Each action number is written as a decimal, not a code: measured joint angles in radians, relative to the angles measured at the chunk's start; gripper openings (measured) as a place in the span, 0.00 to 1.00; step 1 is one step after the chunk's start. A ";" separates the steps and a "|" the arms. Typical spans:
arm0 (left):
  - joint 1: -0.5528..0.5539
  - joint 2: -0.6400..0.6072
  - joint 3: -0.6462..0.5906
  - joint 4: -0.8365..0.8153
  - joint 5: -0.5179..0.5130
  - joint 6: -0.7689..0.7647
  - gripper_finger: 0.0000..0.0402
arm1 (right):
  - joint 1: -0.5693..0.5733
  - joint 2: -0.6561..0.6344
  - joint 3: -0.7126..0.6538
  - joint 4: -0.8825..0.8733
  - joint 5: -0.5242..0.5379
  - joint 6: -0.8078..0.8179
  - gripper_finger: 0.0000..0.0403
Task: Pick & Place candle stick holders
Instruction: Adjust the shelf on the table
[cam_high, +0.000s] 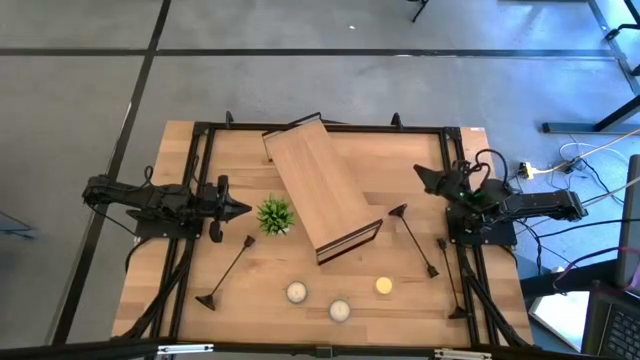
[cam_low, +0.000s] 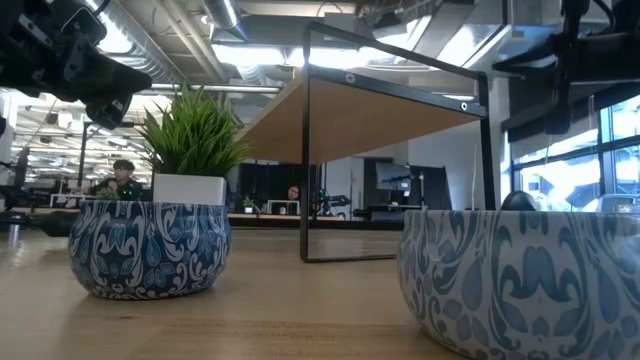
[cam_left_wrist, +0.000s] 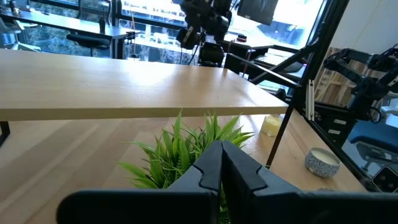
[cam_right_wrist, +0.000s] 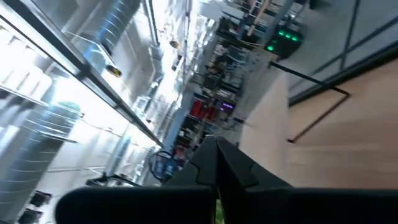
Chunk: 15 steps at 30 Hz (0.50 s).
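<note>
Risk first: all three candle stick holders are lying flat on the table (cam_high: 190, 285), none grasped. Thin rods lying flat leave little for the fingers to bite on; my guess is a pinch could slip or roll the rod, and a descent that runs too low would be driving fingertips into the wood.

Landmark: the wooden shelf (cam_high: 320, 185), sitting diagonally mid-table.

- Left gripper (cam_high: 238, 209) is hovering left of the shelf, fingers pressed fully together, holding nothing, pointing at the potted plant (cam_high: 275, 215), which is sitting just beside the shelf's left edge. The plant could get clipped on a reach past it.
- First candle stick holder (cam_high: 228, 272) is lying down-left of the shelf, below the left fingers, near but apart from them.
- Three candles (cam_high: 339, 310) are sitting below the shelf's lower end, near the likely reach paths.
- Second candle stick holder (cam_high: 414, 240) is lying just right of the shelf's lower end; third candle stick holder (cam_high: 450, 280) is lying further right, by the frame.
- Right gripper (cam_high: 420, 174) is waiting right of the shelf, fingers fully together, empty; both right-side holders are lying below it, apart from it.
</note>
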 joint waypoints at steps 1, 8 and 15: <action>0.000 0.000 0.000 0.000 0.000 0.000 0.00 | 0.000 0.000 0.000 0.015 0.000 0.002 0.00; 0.000 0.000 -0.004 0.033 0.000 -0.060 0.00 | 0.000 0.000 0.000 0.046 0.004 0.034 0.00; 0.000 0.003 -0.003 0.212 -0.104 -0.433 0.00 | 0.000 0.000 0.000 0.046 0.003 0.057 0.00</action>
